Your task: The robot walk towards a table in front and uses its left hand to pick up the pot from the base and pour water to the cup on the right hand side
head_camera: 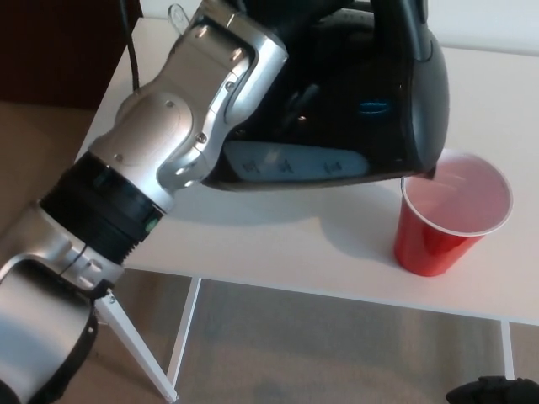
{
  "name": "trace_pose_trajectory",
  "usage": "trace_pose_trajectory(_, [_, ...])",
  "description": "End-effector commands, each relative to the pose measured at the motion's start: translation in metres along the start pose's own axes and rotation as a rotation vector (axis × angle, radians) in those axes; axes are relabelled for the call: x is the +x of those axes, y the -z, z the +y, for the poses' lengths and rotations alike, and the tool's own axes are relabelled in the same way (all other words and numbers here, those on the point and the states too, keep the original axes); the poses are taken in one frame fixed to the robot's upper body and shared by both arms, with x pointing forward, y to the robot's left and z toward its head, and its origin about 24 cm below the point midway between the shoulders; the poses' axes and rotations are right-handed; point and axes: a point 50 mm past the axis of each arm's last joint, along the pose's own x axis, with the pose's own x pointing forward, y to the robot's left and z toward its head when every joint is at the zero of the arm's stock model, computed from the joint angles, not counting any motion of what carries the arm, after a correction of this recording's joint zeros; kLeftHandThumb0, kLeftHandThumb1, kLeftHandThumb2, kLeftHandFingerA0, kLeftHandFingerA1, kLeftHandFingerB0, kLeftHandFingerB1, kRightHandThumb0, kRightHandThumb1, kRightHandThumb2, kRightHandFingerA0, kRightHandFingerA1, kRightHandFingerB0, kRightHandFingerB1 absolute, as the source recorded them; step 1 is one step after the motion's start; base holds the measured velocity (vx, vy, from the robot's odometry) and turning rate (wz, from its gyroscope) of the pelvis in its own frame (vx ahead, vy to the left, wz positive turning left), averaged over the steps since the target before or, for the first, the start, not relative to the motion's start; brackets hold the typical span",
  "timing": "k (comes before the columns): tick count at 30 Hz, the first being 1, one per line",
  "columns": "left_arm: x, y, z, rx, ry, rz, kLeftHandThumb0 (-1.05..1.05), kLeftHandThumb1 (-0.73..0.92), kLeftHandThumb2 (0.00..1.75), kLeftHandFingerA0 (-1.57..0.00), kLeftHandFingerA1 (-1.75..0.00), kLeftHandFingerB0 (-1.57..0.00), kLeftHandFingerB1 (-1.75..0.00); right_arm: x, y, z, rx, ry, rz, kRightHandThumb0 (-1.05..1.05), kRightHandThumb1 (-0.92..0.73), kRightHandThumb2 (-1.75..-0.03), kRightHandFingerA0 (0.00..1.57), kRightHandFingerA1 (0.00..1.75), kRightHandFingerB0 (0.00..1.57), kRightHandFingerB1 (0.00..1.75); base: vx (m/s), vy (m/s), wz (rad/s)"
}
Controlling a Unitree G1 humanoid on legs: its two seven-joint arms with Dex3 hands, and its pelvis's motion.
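- While the robot's silver-and-black left arm (135, 202) reaches in from the lower left of the head view, its left hand (316, 38) is wrapped about the handle of the glossy black electric pot (370, 101), the dark fingers closed on it near the top of the frame.
- The pot is held clear of the white desk (278, 244), tilted down toward the right, so that its grey-blue gauge strip (290, 164) with small markings faces the camera.
- Its spout (421, 172) sits at the left rim of the red plastic cup with a white inside (450, 215); whether spout and rim touch cannot be told.
- The cup stands upright on the desk near the front edge, to the right of the pot, and a shadow of the pot falls on the desk between them.
- Whether liquid lies in the cup or runs from the spout cannot be made out.
- A black cord (128, 42) trails across the desk's far left corner, behind the arm.
- A white desk leg (139, 358) slants down below the front edge over a grey-beige carpeted floor (337, 345).
- A small dark shape (497, 393) shows at the bottom right corner; what it is cannot be told, and the right hand is not seen.
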Motion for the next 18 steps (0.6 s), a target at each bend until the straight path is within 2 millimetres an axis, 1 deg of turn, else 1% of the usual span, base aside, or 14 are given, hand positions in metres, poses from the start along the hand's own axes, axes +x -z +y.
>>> trace_pose_trajectory(1, [0.013,-0.006,0.011,0.113,-0.129,-0.159,-0.36,0.57,0.57,-1.04,-1.38,-0.91,-0.51,-0.003,0.002,-0.006,-0.013,0.01,0.001,-0.34,-0.65,-0.59,0.65,0.51,0.51,0.46,0.0,0.0,0.0])
trace_pose_trajectory(2, [0.013,-0.007,0.01,0.117,-0.127,-0.171,-0.36,0.58,0.61,-0.99,-1.43,-0.88,-0.51,-0.003,0.002,-0.005,-0.012,0.009,0.001,-0.34,-0.66,-0.59,0.65,0.5,0.51,0.46,0.0,0.0,0.0])
trace_pose_trajectory(7, [0.015,-0.008,0.008,0.123,-0.126,-0.191,-0.36,0.58,0.61,-0.99,-1.43,-0.88,-0.51,-0.003,0.002,-0.005,-0.011,0.008,0.002,-0.34,-0.66,-0.59,0.65,0.5,0.51,0.46,0.0,0.0,0.0])
trace_pose_trajectory(9, [0.019,-0.015,0.008,0.164,-0.139,-0.275,-0.37,0.57,0.59,-1.01,-1.4,-0.89,-0.5,-0.004,0.003,-0.006,-0.001,0.008,-0.014,-0.34,-0.66,-0.6,0.62,0.52,0.5,0.47,0.0,0.0,0.0])
trace_pose_trajectory(10, [0.022,-0.019,0.007,0.173,-0.108,-0.308,-0.39,0.58,0.61,-0.98,-1.45,-0.85,-0.51,-0.004,0.003,-0.007,-0.004,0.012,-0.01,-0.34,-0.64,-0.59,0.63,0.52,0.51,0.48,0.0,0.0,0.0])
trace_pose_trajectory(12, [0.023,-0.021,0.008,0.182,-0.094,-0.323,-0.39,0.58,0.61,-1.0,-1.44,-0.85,-0.51,-0.004,0.004,-0.007,-0.008,0.012,-0.011,-0.34,-0.64,-0.59,0.63,0.52,0.51,0.47,0.0,0.0,0.0])
trace_pose_trajectory(13, [0.024,-0.022,0.009,0.186,-0.082,-0.33,-0.4,0.58,0.58,-1.03,-1.12,-0.84,-0.47,-0.004,0.004,-0.007,-0.016,0.011,-0.011,-0.34,-0.64,-0.59,0.63,0.52,0.51,0.47,0.0,0.0,0.0])
trace_pose_trajectory(14, [0.025,-0.023,0.011,0.191,-0.065,-0.338,-0.4,0.58,0.58,-1.03,-1.12,-0.84,-0.47,-0.004,0.004,-0.006,-0.026,0.009,-0.011,-0.34,-0.64,-0.59,0.63,0.52,0.51,0.47,0.0,0.0,0.0])
trace_pose_trajectory(15, [0.025,-0.024,0.011,0.189,-0.068,-0.338,-0.41,0.57,0.58,-1.04,-0.98,-0.85,-0.47,-0.004,0.003,-0.006,-0.034,0.013,-0.008,-0.35,-0.64,-0.59,0.65,0.52,0.51,0.46,0.0,0.0,0.0])
trace_pose_trajectory(16, [0.025,-0.024,0.011,0.188,-0.068,-0.339,-0.41,0.57,0.58,-1.04,-0.98,-0.85,-0.47,-0.004,0.003,-0.006,-0.037,0.014,-0.007,-0.35,-0.64,-0.59,0.65,0.52,0.51,0.46,0.0,0.0,0.0])
trace_pose_trajectory(17, [0.026,-0.024,0.012,0.19,-0.075,-0.343,-0.42,0.56,0.57,-1.05,-0.89,-0.85,-0.46,-0.004,0.003,-0.007,-0.042,0.013,-0.001,-0.35,-0.66,-0.59,0.64,0.51,0.51,0.45,0.0,0.0,0.0])
trace_pose_trajectory(18, [0.027,-0.025,0.012,0.196,-0.079,-0.348,-0.41,0.57,0.57,-1.04,-1.14,-0.85,-0.48,-0.004,0.003,-0.007,-0.044,0.011,-0.002,-0.34,-0.66,-0.59,0.64,0.51,0.51,0.45,0.0,0.0,0.0])
